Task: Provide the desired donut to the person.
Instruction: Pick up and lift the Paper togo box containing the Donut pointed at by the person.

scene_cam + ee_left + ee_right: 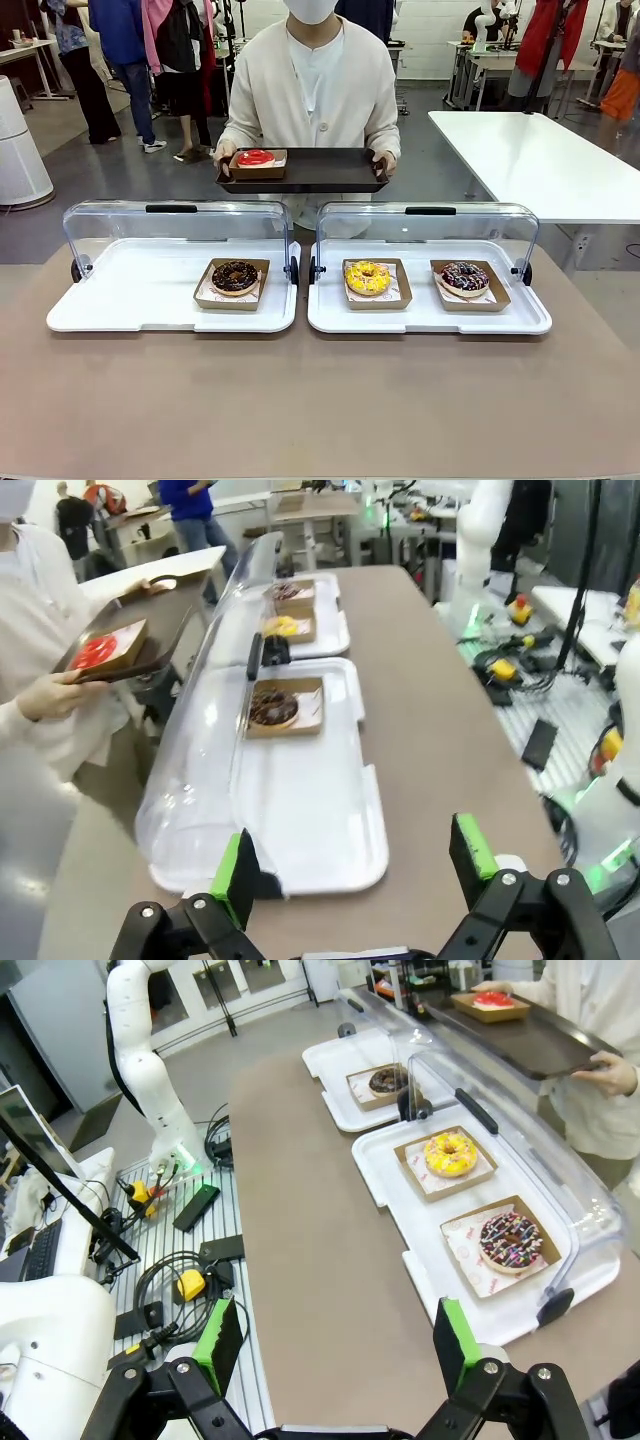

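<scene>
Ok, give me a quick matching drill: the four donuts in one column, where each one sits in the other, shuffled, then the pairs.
1. red donut
2. chocolate donut
3. yellow donut
4. sprinkled donut

A. right case, left spot
B. dark tray held by the person
C. right case, right spot
D. left case

Pairs: 1-B, 2-D, 3-A, 4-C
</scene>
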